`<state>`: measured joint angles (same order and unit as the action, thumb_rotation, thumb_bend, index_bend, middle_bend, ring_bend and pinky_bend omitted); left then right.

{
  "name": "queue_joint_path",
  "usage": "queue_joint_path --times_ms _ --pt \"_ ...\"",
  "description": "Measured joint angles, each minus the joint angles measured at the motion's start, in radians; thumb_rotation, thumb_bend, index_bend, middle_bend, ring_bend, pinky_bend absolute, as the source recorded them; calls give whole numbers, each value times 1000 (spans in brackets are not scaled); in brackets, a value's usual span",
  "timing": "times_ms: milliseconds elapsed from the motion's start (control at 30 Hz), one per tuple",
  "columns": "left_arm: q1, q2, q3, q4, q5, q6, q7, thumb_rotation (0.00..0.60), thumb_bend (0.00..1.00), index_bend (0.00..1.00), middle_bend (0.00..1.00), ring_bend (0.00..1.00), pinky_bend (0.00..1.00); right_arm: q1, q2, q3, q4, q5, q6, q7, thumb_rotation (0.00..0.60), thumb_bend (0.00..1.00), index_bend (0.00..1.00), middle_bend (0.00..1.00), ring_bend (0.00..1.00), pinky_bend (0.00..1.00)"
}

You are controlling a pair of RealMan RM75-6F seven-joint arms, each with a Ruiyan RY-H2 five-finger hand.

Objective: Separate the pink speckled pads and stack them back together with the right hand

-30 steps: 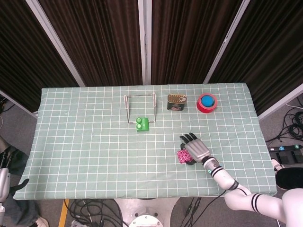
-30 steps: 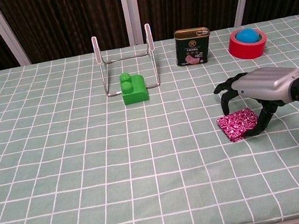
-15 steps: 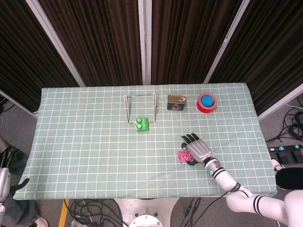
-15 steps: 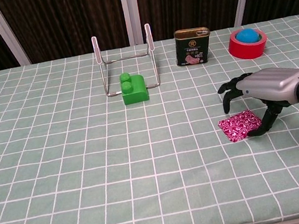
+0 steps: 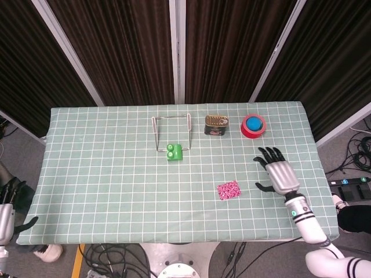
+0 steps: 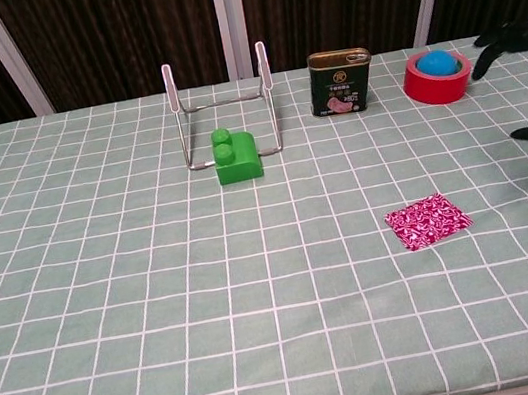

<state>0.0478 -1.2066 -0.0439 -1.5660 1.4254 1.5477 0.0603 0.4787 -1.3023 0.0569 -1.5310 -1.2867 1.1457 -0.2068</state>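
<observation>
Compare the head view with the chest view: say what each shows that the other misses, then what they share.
Only the head view shows the whole right hand, open with fingers spread, apart from the pink speckled pads. It also shows part of the left hand at the table's near left corner. Only the chest view shows the can label from the front. Both show the pads lying flat, the green block, wire rack and red tape roll.
</observation>
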Motion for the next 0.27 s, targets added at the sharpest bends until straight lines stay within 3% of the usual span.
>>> queue_joint_path --times_ms 267 --pt "-15 -6 -5 -7 14 -3 9 600 32 176 150 115 128 -210 138 -62 -104 -126 291 88 497 124 194 30 0 0"
